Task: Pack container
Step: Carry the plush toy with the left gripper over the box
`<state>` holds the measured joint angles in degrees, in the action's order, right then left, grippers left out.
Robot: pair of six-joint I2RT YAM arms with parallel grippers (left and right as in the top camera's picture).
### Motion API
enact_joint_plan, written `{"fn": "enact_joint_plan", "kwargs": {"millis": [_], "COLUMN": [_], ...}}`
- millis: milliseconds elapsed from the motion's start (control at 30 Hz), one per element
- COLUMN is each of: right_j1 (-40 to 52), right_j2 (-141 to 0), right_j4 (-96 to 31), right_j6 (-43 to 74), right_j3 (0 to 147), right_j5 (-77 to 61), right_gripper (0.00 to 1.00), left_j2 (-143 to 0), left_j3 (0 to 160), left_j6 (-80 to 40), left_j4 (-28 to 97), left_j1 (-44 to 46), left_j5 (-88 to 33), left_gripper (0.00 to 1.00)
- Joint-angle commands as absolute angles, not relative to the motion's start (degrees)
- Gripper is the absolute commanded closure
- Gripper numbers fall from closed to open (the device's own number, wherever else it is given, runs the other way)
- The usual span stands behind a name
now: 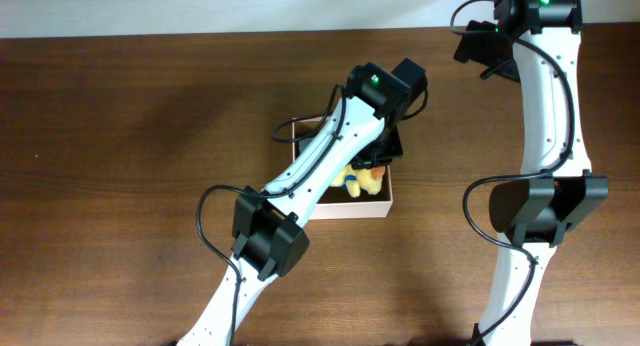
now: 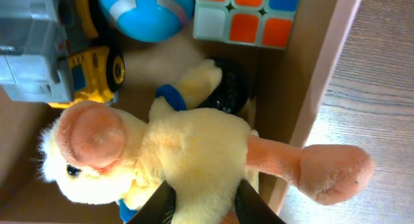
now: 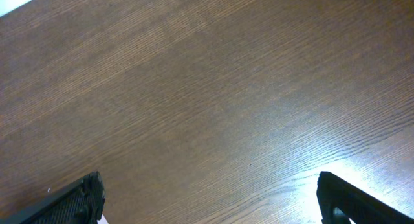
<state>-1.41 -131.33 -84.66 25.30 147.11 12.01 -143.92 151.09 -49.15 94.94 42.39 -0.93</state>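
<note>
Left claw [image 2: 204, 210] grips a yellow plush duck [image 2: 187, 153] inside the container [image 1: 389, 191] (sitting mid-worktop [image 1: 120, 136]), 1 orange foot poking over its wall, near a puzzle cube [image 2: 249, 13] and blue ball [image 2: 145, 10]. Right claw [image 3: 207, 201] gapes wide above the wood.

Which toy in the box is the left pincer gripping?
The yellow plush duck, clamped in the left pincer; the blue striped ball, colourful puzzle cube and yellow toy truck lie ungripped.

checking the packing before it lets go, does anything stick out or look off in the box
Yes. The plush duck, held in the left gripper, has one orange foot hanging past the container wall over the table, so it is not fully inside.
</note>
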Motion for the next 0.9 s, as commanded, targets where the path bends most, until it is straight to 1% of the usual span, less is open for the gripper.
{"fn": "enact_joint_plan", "kwargs": {"millis": [0, 67, 133, 533, 867], "right_j1": [-1.6, -1.6, -1.6, -1.6, -1.6], "right_j2": [-130.6, -130.6, -130.6, -130.6, -130.6], "right_j4": [-84.7, -84.7, -84.7, -84.6, -84.7], "right_j6": [25.6, 25.6, 25.6, 25.6, 25.6], "right_j3": [147.2, 147.2, 147.2, 147.2, 147.2], "right_j5": [12.7, 12.7, 12.7, 12.7, 12.7], "right_gripper": [0.01, 0.01, 0.01, 0.01, 0.01], "left_j2": [-143.7, -143.7, -143.7, -143.7, -143.7], "left_j3": [151.6, 151.4, 151.0, 149.6, 145.0], "left_j6": [-51.0, -51.0, -51.0, -51.0, -52.1], "left_j4": [95.0, 95.0, 95.3, 96.7, 96.4], "left_j1": [43.0, 43.1, 43.1, 42.7, 42.0], "left_j5": [-1.3, -1.3, -1.3, -0.9, -0.7], "left_gripper": [0.76, 0.77, 0.76, 0.76, 0.76]}}
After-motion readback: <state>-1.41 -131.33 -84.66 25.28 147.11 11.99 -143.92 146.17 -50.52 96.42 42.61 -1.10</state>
